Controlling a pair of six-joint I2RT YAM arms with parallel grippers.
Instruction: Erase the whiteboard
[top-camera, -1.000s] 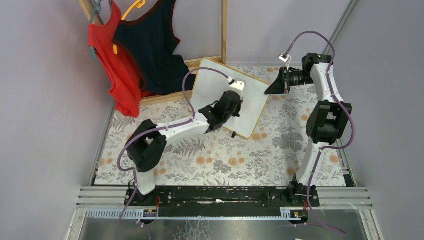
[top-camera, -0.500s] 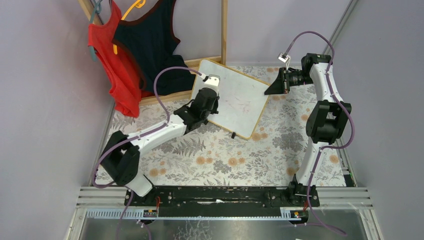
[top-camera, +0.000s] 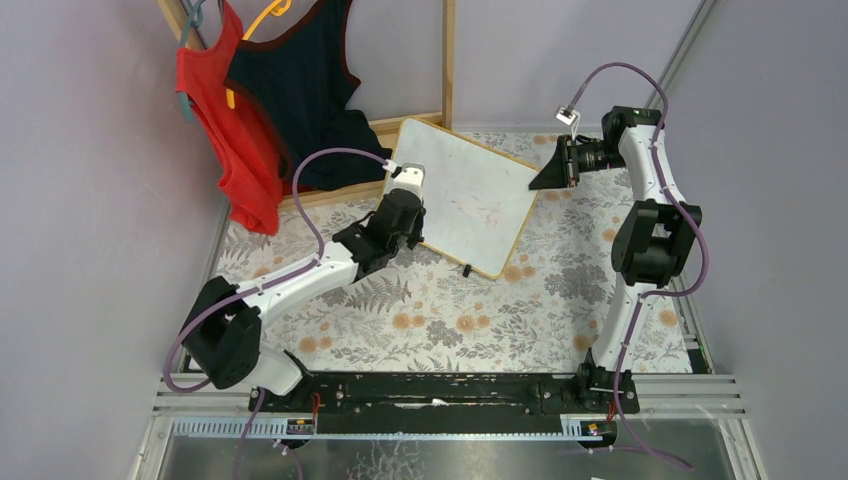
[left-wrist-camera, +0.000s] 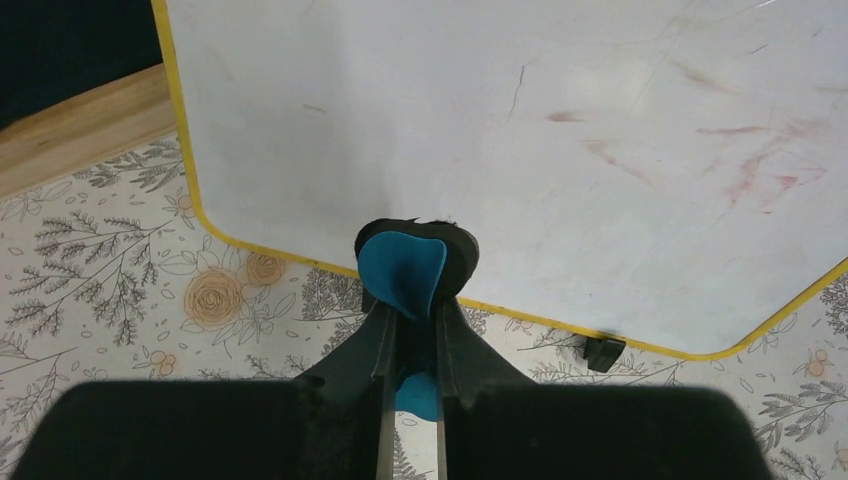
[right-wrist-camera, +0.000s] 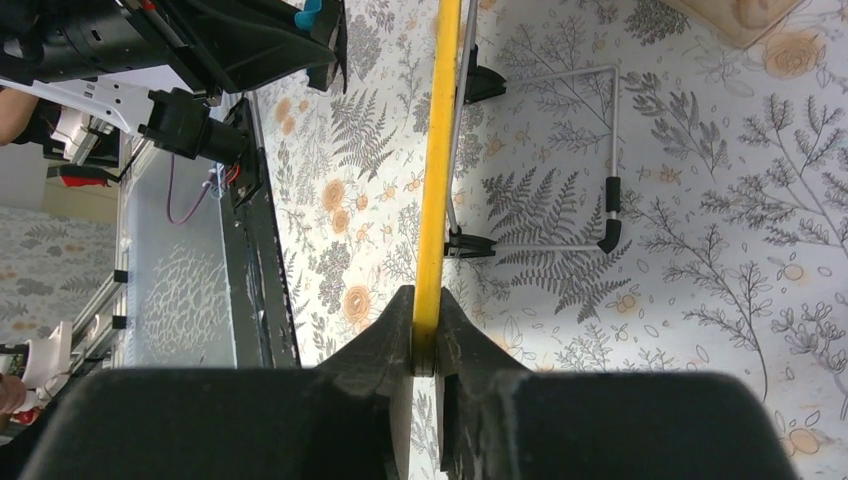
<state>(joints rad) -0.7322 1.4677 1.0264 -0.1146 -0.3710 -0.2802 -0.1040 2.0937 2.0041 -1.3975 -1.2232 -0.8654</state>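
The whiteboard (top-camera: 470, 195) stands tilted on the floral table, with a light wooden frame and faint red smears left on its white face (left-wrist-camera: 560, 130). My left gripper (top-camera: 408, 212) is shut on a blue and black eraser (left-wrist-camera: 405, 268), which sits at the board's lower left edge. My right gripper (top-camera: 545, 170) is shut on the board's right edge, seen edge-on as a yellow strip (right-wrist-camera: 438, 200) between the fingers (right-wrist-camera: 395, 340). The board's black feet (left-wrist-camera: 604, 352) and wire stand (right-wrist-camera: 560, 160) show.
A wooden clothes rack (top-camera: 447, 60) stands at the back left with a red top (top-camera: 225, 130) and a dark top (top-camera: 305, 90) hanging. Purple walls close in on both sides. The black mounting rail (top-camera: 440, 390) runs along the near edge.
My left arm swept the eraser leftward across the board, from its right-middle to its left lower edge. The red marks are still there. The right gripper has not moved.
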